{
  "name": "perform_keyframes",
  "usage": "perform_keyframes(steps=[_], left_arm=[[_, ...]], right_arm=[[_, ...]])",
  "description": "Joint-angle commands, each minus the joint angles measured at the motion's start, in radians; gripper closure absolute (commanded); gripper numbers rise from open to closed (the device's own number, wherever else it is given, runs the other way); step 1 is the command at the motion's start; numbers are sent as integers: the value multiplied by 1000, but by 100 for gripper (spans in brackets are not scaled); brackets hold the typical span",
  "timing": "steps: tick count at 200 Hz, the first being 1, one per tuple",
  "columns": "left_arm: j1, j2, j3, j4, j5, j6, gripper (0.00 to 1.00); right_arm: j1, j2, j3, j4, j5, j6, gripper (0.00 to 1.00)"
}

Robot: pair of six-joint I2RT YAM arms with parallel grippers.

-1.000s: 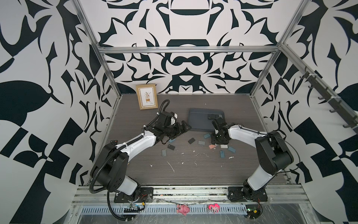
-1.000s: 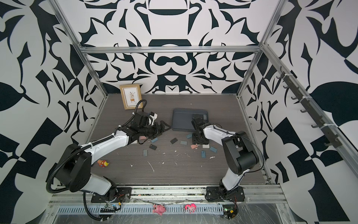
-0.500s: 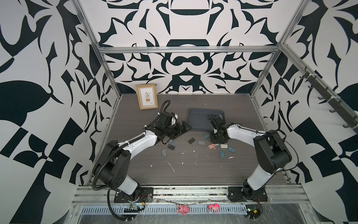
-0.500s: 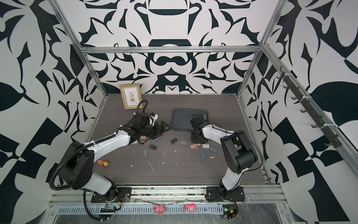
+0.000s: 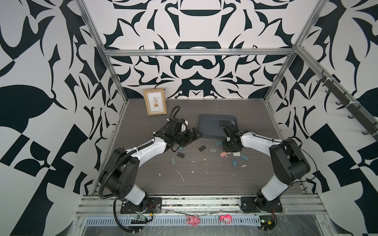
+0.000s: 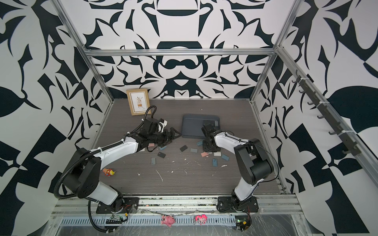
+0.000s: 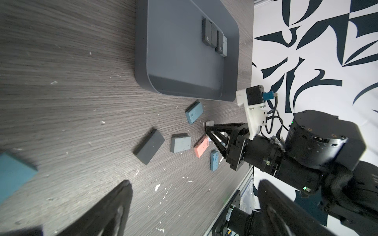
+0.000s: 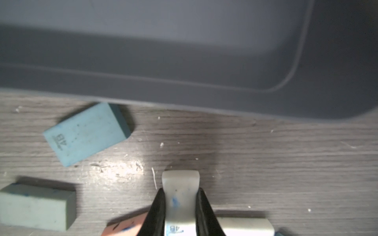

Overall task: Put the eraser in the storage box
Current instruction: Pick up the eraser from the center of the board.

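On tabletop [image 8: 286, 163], right jaws now pinch eraser [image 8: 180, 181].

The left arm [image 5: 147, 150] is stretching low from the near left corner of the table [image 5: 204, 183] toward its middle, and the left gripper [image 5: 193, 134] is holding its jaws wide apart. The right arm [image 5: 257, 141] is bending in from the near right corner with its wrist pitched down. The right gripper [image 8: 181, 196] is pinching a white eraser [image 8: 181, 179] between nearly closed jaws.
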Motion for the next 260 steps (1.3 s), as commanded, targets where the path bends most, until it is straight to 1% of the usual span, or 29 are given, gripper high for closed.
perform_keyframes(steps=[1, 65, 101, 149, 216, 260], left_arm=[[3, -4, -18, 12, 12, -10, 1], [3, -10, -12, 42, 23, -22, 1], [5, 6, 22, 55, 37, -30, 1], [4, 37, 65, 86, 47, -43, 1], [4, 75, 98, 108, 51, -48, 1], [13, 110, 114, 115, 72, -48, 1]], right_arm=[[2, -28, 42, -38, 6, -3, 81], [1, -60, 208, -136, -3, -13, 82], [2, -26, 335, -179, -10, -9, 82], [0, 122, 544, -212, -19, 17, 81], [-1, 379, 822, -233, -35, 68, 82], [-3, 533, 1002, -288, 2, 74, 81]])
